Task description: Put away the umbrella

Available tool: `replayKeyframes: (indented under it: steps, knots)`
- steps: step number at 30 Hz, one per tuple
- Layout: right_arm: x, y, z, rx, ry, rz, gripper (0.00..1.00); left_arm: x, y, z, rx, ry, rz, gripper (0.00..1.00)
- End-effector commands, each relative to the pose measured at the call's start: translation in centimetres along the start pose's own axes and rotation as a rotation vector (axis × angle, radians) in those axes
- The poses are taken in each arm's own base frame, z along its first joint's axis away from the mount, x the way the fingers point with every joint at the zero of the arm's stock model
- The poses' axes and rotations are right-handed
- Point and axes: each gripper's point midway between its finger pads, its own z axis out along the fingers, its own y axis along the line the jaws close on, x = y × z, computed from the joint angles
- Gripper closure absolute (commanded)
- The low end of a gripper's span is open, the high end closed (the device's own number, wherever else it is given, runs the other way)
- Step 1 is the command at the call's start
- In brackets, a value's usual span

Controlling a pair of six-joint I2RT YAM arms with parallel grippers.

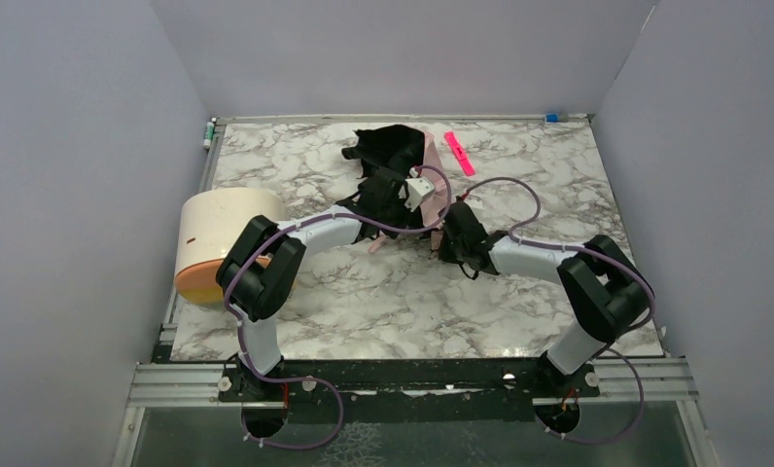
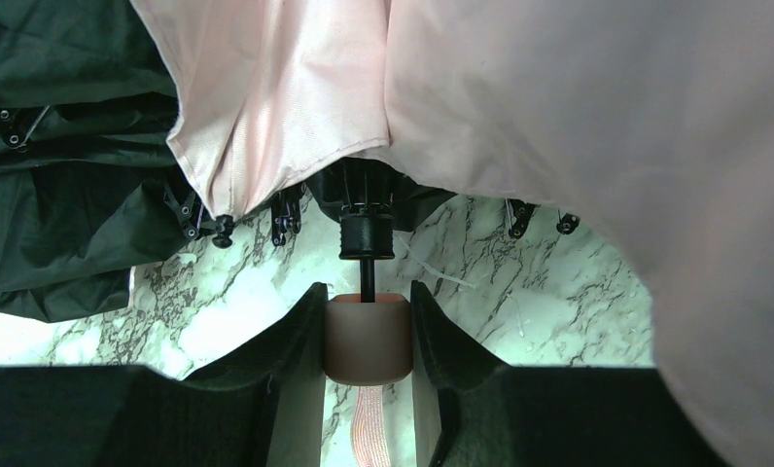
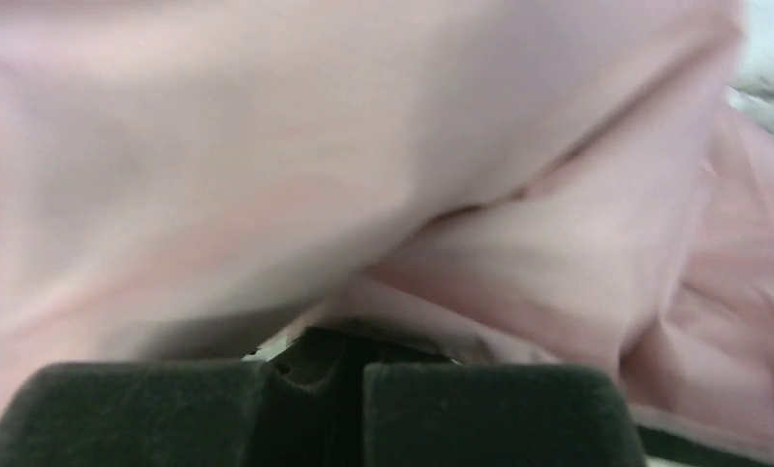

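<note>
The umbrella (image 1: 395, 156) lies half open at the back middle of the marble table, black lining up on the left and pale pink fabric (image 1: 436, 180) on the right. My left gripper (image 1: 383, 222) (image 2: 367, 290) is shut on its small pink handle (image 2: 367, 339). The thin black shaft (image 2: 367, 277) runs from the handle into the canopy, and the pink strap (image 2: 369, 433) trails back between the fingers. My right gripper (image 1: 445, 235) (image 3: 349, 341) is shut at the canopy's right edge, with a fold of pink fabric (image 3: 383, 175) meeting its tips. That fabric fills the right wrist view.
A cream cylinder with an orange end (image 1: 218, 241) lies on its side at the left edge, beside the left arm's elbow. A bright pink strip (image 1: 459, 153) lies at the back right of the umbrella. Grey walls enclose the table (image 1: 383, 311) on three sides.
</note>
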Motion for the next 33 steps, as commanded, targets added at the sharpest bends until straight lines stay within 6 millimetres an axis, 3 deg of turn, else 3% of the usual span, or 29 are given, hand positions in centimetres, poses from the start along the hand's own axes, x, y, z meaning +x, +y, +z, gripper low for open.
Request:
replayKeyframes:
  steps: [1, 12, 21, 27, 33]
  knots:
    - [-0.3, 3.2, 1.7, -0.113, 0.015, 0.004, 0.99, -0.9, -2.0, 0.0, 0.086, -0.014, 0.009, 1.00]
    - [-3.3, 7.6, 4.2, -0.188, -0.076, 0.123, 0.99, -1.3, -3.0, -0.3, 0.112, -0.023, 0.026, 1.00]
    - [-3.9, 12.4, 4.2, -0.477, -0.135, 0.084, 0.99, -0.9, -3.5, -0.2, 0.131, -0.014, 0.040, 1.00]
    - [-2.3, 11.0, 2.6, -0.470, -0.089, 0.057, 0.99, 0.2, -2.9, 0.1, 0.100, 0.010, 0.083, 1.00]
    - [1.0, 8.7, -0.6, -0.485, 0.006, -0.002, 0.92, 1.3, -2.2, 0.6, 0.062, 0.033, 0.117, 1.00]
